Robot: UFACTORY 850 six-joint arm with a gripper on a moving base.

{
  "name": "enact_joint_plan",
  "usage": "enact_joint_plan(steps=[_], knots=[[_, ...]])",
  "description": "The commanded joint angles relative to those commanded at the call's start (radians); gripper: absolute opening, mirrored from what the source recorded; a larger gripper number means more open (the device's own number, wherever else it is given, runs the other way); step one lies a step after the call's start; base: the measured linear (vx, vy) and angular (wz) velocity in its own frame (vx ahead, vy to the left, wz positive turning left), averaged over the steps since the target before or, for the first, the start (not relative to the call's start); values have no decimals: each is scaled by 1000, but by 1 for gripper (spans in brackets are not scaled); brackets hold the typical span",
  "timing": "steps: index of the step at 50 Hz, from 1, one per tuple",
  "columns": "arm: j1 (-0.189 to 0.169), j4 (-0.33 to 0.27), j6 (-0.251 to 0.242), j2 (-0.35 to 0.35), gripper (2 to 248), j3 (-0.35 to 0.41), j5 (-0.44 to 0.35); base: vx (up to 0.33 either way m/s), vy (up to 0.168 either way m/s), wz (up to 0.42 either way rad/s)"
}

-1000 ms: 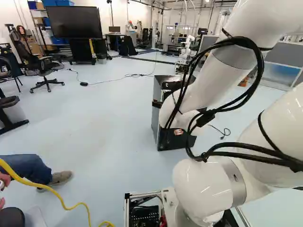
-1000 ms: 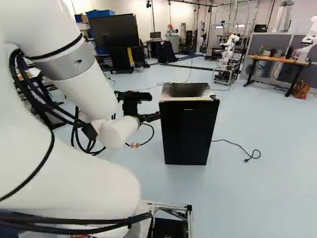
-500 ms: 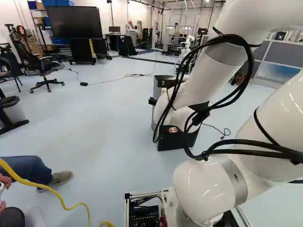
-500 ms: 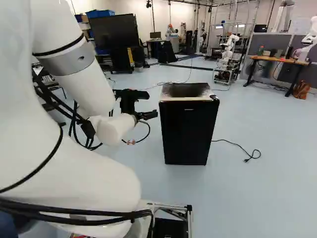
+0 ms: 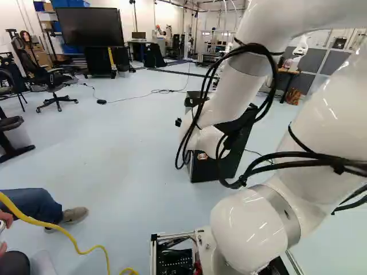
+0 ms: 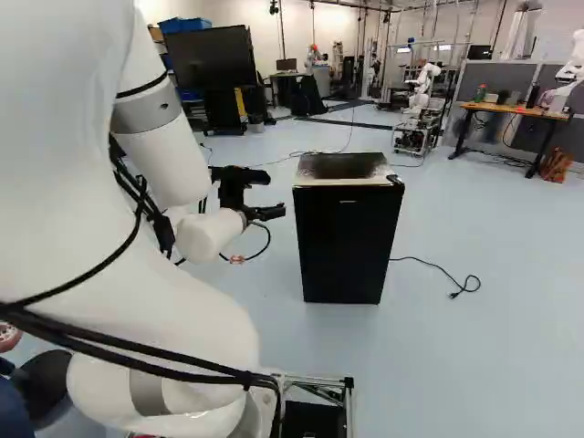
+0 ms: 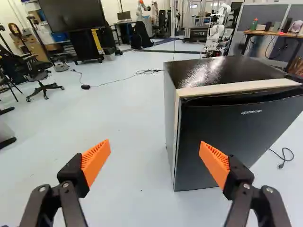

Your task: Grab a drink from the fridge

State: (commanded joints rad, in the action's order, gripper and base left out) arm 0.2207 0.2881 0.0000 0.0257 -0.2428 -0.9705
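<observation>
Just left of the black fridge in the right base view is my gripper, with a gap between them. In the wrist view the gripper stands wide open, nothing between its orange pads. Ahead of it and to one side is the fridge, one finger overlapping its front in that view. The fridge door is closed, with a pale strip along its top edge. My arm partly covers the fridge in the left base view and hides most of the gripper. No drink shows.
A power cord lies on the floor beside the fridge. Another robot stands farther back, near a wooden desk. At the left base view's lower left are a person's leg and a yellow cable.
The arm has swung left, taking the open gripper a little away from the fridge in the right base view. In the left base view more of the fridge front shows. The base has stayed put.
</observation>
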Motion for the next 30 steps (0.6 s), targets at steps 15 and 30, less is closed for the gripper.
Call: enact_joint_plan(steps=[15,30], knots=[[25,66,0,-117,247,-79,-34,0,0,0],[39,132,0,-233,247,-163,-68,0,0,0]])
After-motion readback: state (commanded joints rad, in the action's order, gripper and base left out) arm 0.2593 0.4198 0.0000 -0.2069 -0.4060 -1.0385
